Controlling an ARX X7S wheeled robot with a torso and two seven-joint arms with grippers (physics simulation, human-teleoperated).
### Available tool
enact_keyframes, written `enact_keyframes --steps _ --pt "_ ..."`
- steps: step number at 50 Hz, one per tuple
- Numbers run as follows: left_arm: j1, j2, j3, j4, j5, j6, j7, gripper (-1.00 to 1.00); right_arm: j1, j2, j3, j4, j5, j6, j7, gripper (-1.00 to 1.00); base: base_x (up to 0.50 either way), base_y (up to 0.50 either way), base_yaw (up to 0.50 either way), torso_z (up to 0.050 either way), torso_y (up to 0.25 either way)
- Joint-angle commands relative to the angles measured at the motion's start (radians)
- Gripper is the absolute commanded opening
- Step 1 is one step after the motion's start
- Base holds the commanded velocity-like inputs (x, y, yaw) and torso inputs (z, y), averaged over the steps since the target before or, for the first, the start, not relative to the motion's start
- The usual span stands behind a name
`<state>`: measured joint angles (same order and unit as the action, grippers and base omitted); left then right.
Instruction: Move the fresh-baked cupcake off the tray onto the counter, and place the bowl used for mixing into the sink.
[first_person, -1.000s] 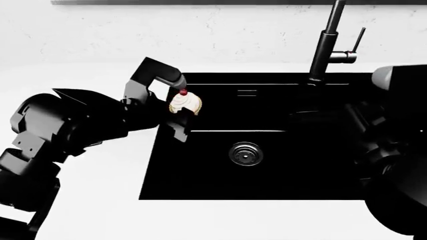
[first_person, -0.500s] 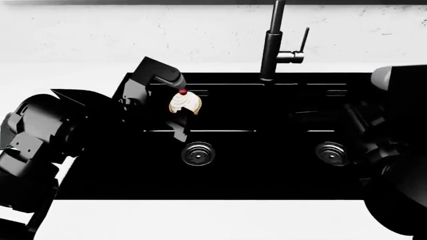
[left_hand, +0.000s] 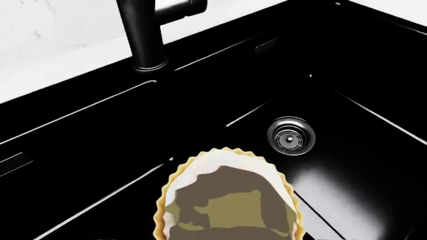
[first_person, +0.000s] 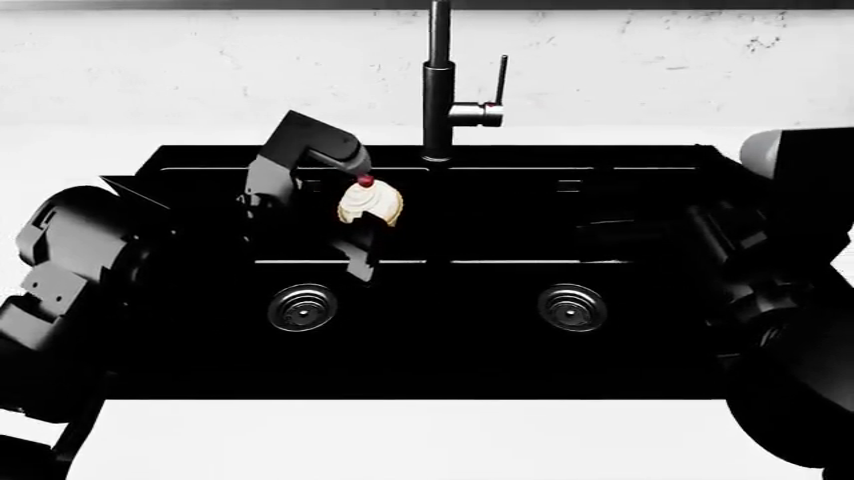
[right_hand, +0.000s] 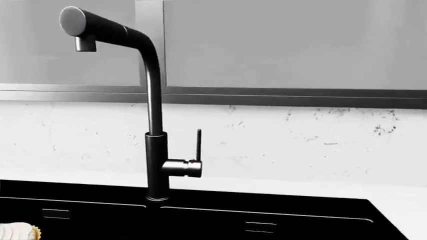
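My left gripper (first_person: 358, 206) is shut on the cupcake (first_person: 370, 204), which has white frosting and a red cherry. It hangs above the left basin of the black sink (first_person: 614, 205). The left wrist view shows the cupcake's frosting and scalloped yellow edge (left_hand: 227, 200) from above, over the basin and near a drain (left_hand: 291, 136). A sliver of the frosting (right_hand: 19, 232) appears in the right wrist view. My right arm (first_person: 787, 290) is a dark mass at the sink's right side, and its jaws blend into the black. The white counter (first_person: 400, 440) runs along the front. The tray and the bowl are out of view.
The sink has two basins, each with a round metal drain (first_person: 303, 307) (first_person: 571, 307), split by a divider. A tall dark faucet (first_person: 438, 80) rises behind the middle, with its lever on the right. A pale speckled wall (right_hand: 300, 140) stands behind.
The whole sink has slid left in the head view, bringing a second basin and drain into sight. The cupcake stays in my left gripper at the same spot in the picture.
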<state>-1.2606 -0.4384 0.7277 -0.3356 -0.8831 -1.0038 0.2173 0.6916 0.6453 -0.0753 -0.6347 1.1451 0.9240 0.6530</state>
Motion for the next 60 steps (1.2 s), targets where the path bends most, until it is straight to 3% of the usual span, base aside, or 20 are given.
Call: enact_keyframes --steps 1,60 --pt "-0.008 0.000 -0.004 -0.006 -0.011 -0.002 -0.009 -1.00 0.001 0.000 -0.004 0.001 0.000 -0.003 -0.001 1.00 0.00 -0.50 0.00 0.000 0.000" --pt "-0.020 0.008 0.014 -0.033 -0.001 0.029 0.014 -1.00 0.005 0.002 -0.019 0.009 -0.008 -0.029 -0.010 1.00 0.00 -0.50 0.00 0.000 0.000"
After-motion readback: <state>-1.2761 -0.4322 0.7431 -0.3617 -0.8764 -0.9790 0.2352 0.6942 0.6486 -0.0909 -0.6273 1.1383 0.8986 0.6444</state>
